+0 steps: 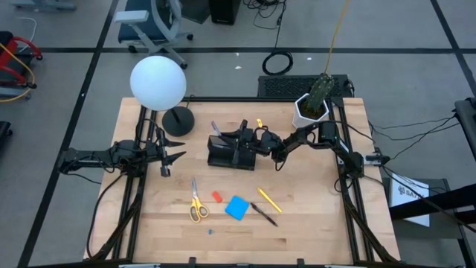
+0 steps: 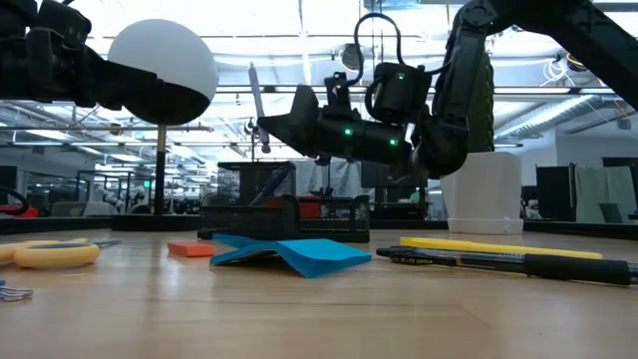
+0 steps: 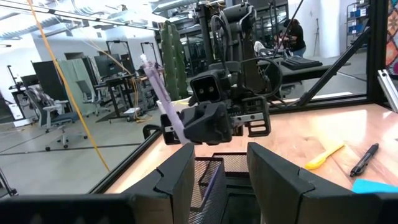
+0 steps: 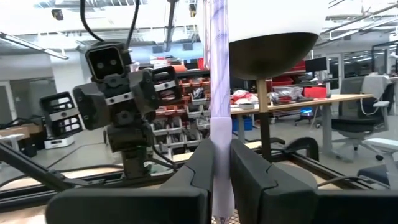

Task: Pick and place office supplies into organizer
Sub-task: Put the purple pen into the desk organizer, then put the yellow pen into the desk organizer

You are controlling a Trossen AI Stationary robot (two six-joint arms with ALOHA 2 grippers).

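My right gripper (image 1: pixel 239 135) hovers over the black mesh organizer (image 1: pixel 230 153), shut on a purple-grey pen (image 2: pixel 257 100). My left gripper (image 1: pixel 169 156) waits open to the left of the organizer, touching nothing. Several items lie flat on the near half of the table. These are yellow-handled scissors (image 1: pixel 196 202), a small red eraser piece (image 1: pixel 217 196), a blue square pad (image 1: pixel 237 208), a yellow pen (image 1: pixel 269 199) and a black pen (image 1: pixel 264 214). In the left wrist view the organizer (image 3: pixel 211 174) shows between my open fingers. My right gripper pinches the purple-grey pen between its two fingers at the pale sleeve (image 4: pixel 219 146) on its lower part. The fingers reach in roughly level from the table's right side and lie across the pen. The pen stands nearly upright, slightly tilted, above the organizer's cup section. Its upper end (image 3: pixel 147 62) is free. Its lower tip is hidden.
A lamp with a white globe (image 1: pixel 158 82) and round black base (image 1: pixel 178 119) stands behind and left of the organizer. A white pot with a cactus (image 1: pixel 310 110) sits at the far right. A tiny blue piece (image 1: pixel 210 231) lies near the front edge.
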